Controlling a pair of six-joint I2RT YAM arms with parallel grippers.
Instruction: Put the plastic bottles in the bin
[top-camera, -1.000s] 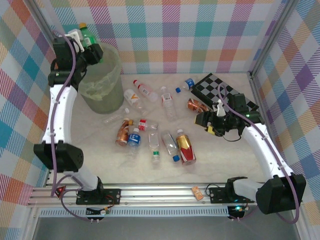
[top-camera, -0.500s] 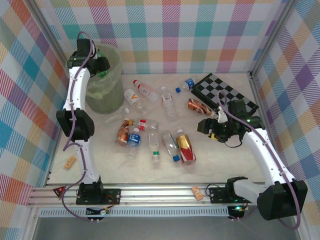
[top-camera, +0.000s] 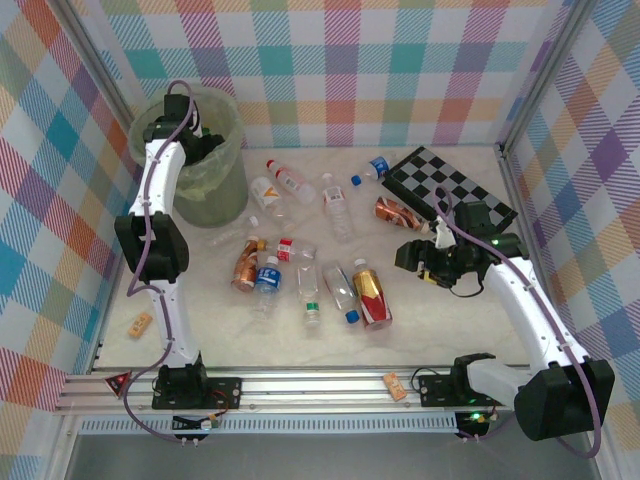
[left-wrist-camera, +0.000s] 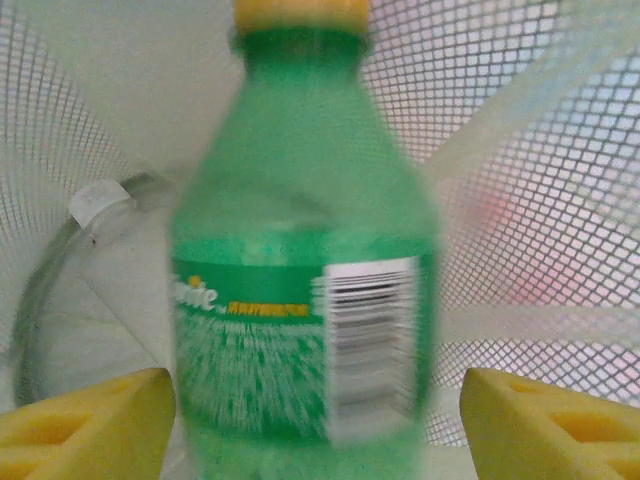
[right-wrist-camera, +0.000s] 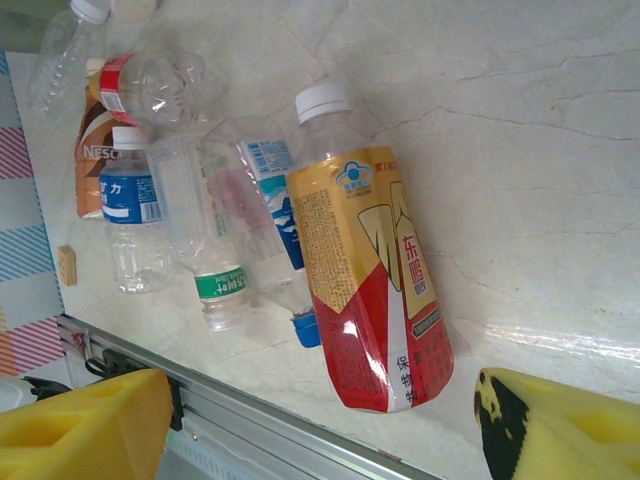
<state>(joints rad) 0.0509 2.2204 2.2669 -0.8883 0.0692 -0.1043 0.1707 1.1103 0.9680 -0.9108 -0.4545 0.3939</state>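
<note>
The left gripper (left-wrist-camera: 318, 405) has its jaws spread wide, with the yellow pads (left-wrist-camera: 90, 420) in the lower corners of the wrist view. A green bottle (left-wrist-camera: 300, 300) with a yellow cap stands upright between them, blurred. Its left flank reaches the edge of the left pad, and a thin gap shows beside the right pad. The mesh wall of the bin (left-wrist-camera: 520, 200) surrounds it, so bottle and gripper are both inside the bin. In the top view the bin stands at 10 o'clock on the table (top-camera: 450, 340), near the back wall.

The right gripper (right-wrist-camera: 325, 410) also has its jaws wide, holding nothing, above the table. Just ahead of it a red-and-gold bottle (right-wrist-camera: 370, 290) with a white cap lies on its side. At that bottle's 9 o'clock in the wrist view lie a clear bottle with a blue cap (right-wrist-camera: 265, 230), a green-labelled bottle (right-wrist-camera: 215, 285) and a blue-labelled bottle (right-wrist-camera: 130, 215). A brown bottle (right-wrist-camera: 90, 165) lies at 10 o'clock. In the top view a checkerboard (top-camera: 445, 185) sits at 12 o'clock from this gripper, with an amber bottle (top-camera: 393, 211) at its near edge.
</note>
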